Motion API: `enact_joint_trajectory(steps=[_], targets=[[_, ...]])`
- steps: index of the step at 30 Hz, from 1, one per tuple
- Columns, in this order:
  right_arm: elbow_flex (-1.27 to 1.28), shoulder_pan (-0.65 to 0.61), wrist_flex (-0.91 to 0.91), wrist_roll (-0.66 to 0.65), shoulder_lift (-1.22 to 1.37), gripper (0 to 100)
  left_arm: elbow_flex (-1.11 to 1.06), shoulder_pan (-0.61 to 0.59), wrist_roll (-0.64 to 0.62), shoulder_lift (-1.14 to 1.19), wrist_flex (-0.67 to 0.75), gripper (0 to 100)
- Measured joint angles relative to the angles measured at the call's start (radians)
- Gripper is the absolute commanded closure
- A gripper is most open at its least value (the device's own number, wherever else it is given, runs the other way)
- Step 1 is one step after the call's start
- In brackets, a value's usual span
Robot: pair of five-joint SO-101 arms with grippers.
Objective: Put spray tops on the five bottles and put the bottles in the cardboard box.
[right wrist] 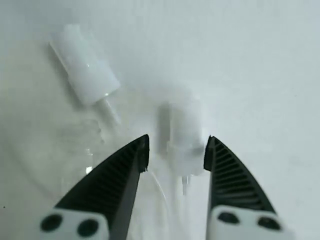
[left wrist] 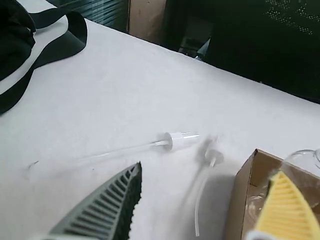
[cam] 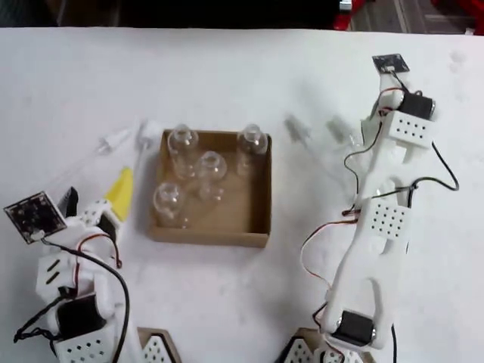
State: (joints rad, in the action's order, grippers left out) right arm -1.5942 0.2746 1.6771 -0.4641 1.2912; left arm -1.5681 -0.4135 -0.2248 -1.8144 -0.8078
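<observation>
Spray tops [cam: 113, 140] lie loose on the table [cam: 227, 68] on both sides of the box [cam: 212, 234]. Two are on the left arm's side, thin tubes trailing, and two more [cam: 299, 128] are past the opposite wall, near the right arm. Four clear bottles [cam: 212, 170] stand upright inside the box, three toward the far wall and middle and one in the near corner on the left arm's side.

The right gripper [right wrist: 177, 139] is spread open and low over the table. Its black fingers [right wrist: 125, 175] straddle one top [right wrist: 182, 145] that lies flat between them; whether they touch it cannot be told. A second top [right wrist: 85, 65] lies just beyond, at a slant.

The left gripper [left wrist: 207, 170] is also open and holds nothing. Its yellow finger [left wrist: 287, 210] is close beside the box corner [left wrist: 247, 190] and its dark finger [left wrist: 115, 200] is out over bare table. Ahead of it lie one top [left wrist: 180, 139] with a long straight tube and another [left wrist: 212, 157] nearer the box, its tube running back toward the gripper. The box wall stands between these tops and the bottles.

Red and black wires [cam: 355, 204] loop along both arms. The table is plain white. A black strap [left wrist: 55, 35] rests on its far part, and past the edge the room is dark, with a brown board [left wrist: 145, 17] standing there.
</observation>
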Motion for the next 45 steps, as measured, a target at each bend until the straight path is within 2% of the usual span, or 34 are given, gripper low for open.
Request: enact_joint_trajectory(steps=[11,16,24,39,42,45], targets=[[-0.014,0.021,0.017,-0.006,0.003,84.3,0.0,0.014,0.02,0.0,0.0,63],[-0.006,-0.005,0.021,-0.005,-0.103,84.0,0.0,0.02,0.02,0.0,0.0,63],[0.301,-0.146,0.021,-0.006,-0.269,84.0,0.0,0.02,0.02,0.0,0.0,63],[0.322,-0.158,-0.017,-0.006,-0.21,84.4,0.0,0.02,0.021,0.0,0.0,63],[0.322,-0.157,-0.018,-0.041,-0.187,84.4,0.0,0.02,0.021,0.0,0.0,63],[0.327,-0.158,-0.018,-0.077,-0.175,89.9,0.0,0.02,0.021,0.0,0.0,63]])
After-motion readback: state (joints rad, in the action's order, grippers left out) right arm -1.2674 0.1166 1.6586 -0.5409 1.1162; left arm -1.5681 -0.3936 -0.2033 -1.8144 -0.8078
